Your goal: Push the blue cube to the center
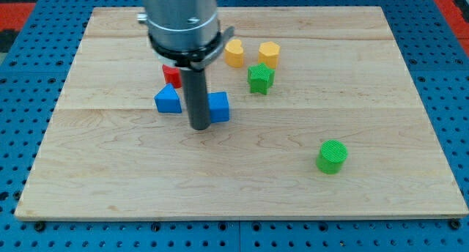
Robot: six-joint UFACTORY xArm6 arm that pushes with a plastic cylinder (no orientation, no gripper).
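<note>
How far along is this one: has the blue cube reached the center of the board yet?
Done: my tip is beside the blue cube, on its left in the view, apparently touching. In hand: the push toward the view's right. Left: the cube sits just left of the board center, so a short push remains.

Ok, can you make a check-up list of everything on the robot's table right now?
Surface: wooden board, flat, on a blue pegboard.
Job's things: blue cube, left of the board's middle, touching the right side of my tip.
Clutter: blue triangular block left of my tip; red block partly hidden behind the rod; yellow heart; yellow hexagon; green star; green cylinder at lower right.
Grippers: no jaws, only the rod.
Cables: nothing seen.
Surroundings: red patch at top right.
</note>
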